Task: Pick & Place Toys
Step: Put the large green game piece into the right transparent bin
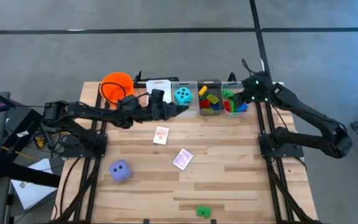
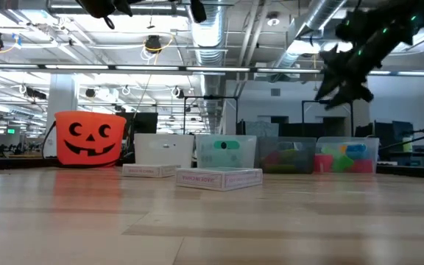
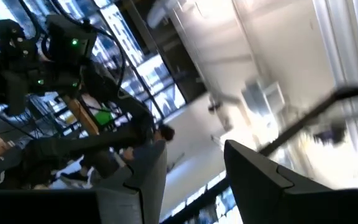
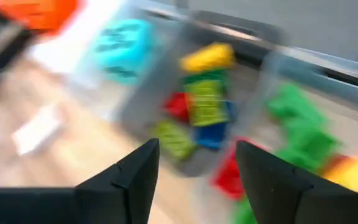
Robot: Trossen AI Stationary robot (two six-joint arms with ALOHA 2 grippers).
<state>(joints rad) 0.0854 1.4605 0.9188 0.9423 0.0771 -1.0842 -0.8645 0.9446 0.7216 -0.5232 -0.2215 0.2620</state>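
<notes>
From above we see the right gripper (image 1: 246,98) over the rightmost clear plastic bin (image 1: 236,102) of coloured bricks, empty, while the left gripper (image 1: 180,108) reaches beside the teal dotted die (image 1: 182,95); the purple dotted die (image 1: 119,170), two pink-backed playing cards (image 1: 161,135) and a green plastic brick (image 1: 203,211) wait on the wooden desk (image 1: 229,180). At desk level both arms hang high. The left wrist shows its fingers (image 3: 143,180) apart, empty. The right wrist shows its fingers (image 4: 129,180) apart above the bins, nothing between
</notes>
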